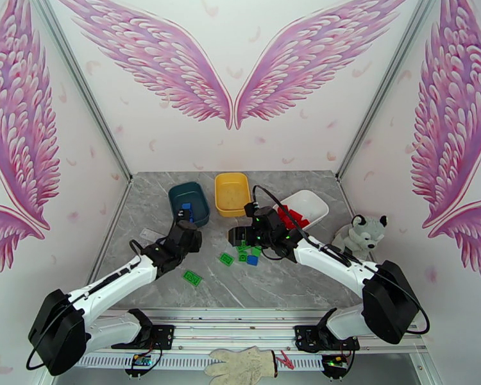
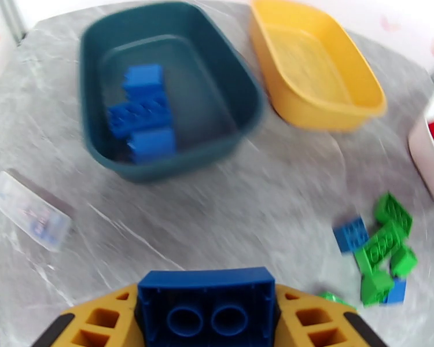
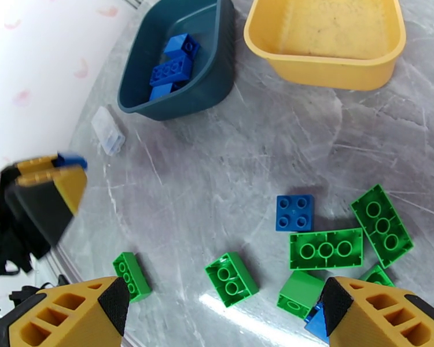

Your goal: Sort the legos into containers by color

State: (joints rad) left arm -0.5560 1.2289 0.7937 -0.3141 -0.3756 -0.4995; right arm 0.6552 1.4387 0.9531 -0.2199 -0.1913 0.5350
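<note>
The left claw [image 2: 207, 309] is clamped on a blue brick [image 2: 207, 287], the brick's hollow underside turned to the wrist camera. It hangs above the bench [image 2: 246, 186] on the near side of the teal tub [image 2: 240, 99]. Inside that tub a blue heap [image 2: 142, 114] of several bricks lies toward its left wall. The yellow tub [image 2: 309, 65] sits just right of the teal one, and the white tub [image 1: 317, 200], further right, holds red bricks [image 1: 293, 217]. The right claw [image 3: 224, 305] stands wide open, nothing between its fingers, low over the loose legos at mid-bench. There a blue square [image 3: 294, 212] lies just beside a cluster of green bricks [image 3: 326, 248]. A green pair [image 3: 231, 279] lies apart to the left, one [image 3: 131, 275] close by the claw's left finger. A clear piece [image 3: 108, 130] lies flat on the bench near the teal tub's left near corner.
</note>
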